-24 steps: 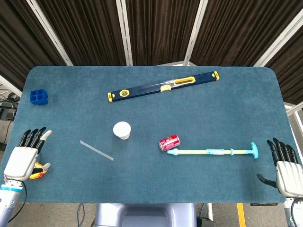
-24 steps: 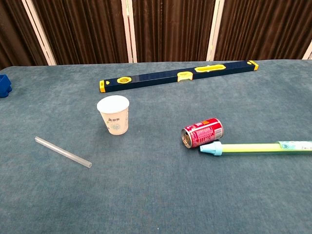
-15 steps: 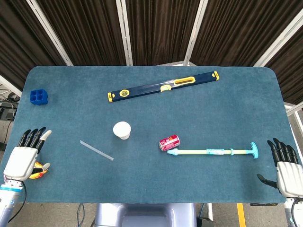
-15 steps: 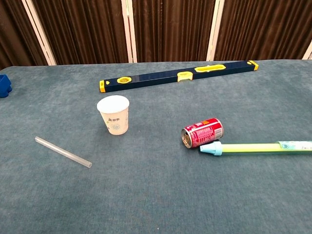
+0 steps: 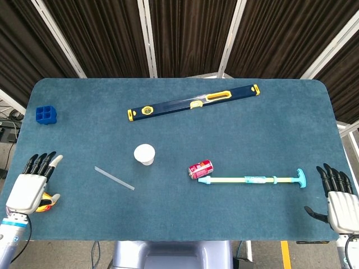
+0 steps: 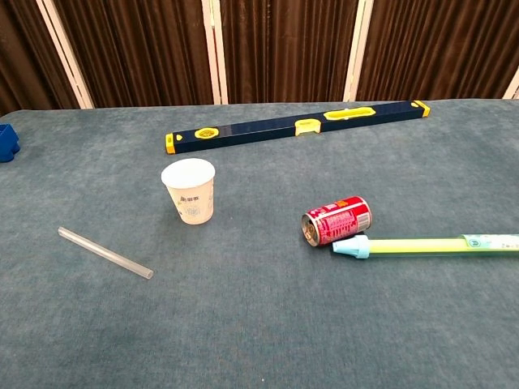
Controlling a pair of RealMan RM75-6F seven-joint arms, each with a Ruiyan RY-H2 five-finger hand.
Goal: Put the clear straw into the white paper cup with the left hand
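Clear straw point(image 5: 114, 178) lies flat on the table, long axis diagonal, just left of the upright white paper cup point(image 5: 144, 154). Left hand point(image 5: 29, 188) rests empty w/ fingers apart at the near-left edge, so the straw lies to its right and much nearer it than the right hand point(image 5: 338, 200), also empty and spread.

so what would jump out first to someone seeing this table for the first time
Probably the long navy and yellow spirit level lying slantwise across the far middle of the blue table, and the red can on its side right by the tip of a pale green rod with a teal handle. Next, the white paper cup standing upright near the centre, with the clear straw lying flat to its left, apart from it.
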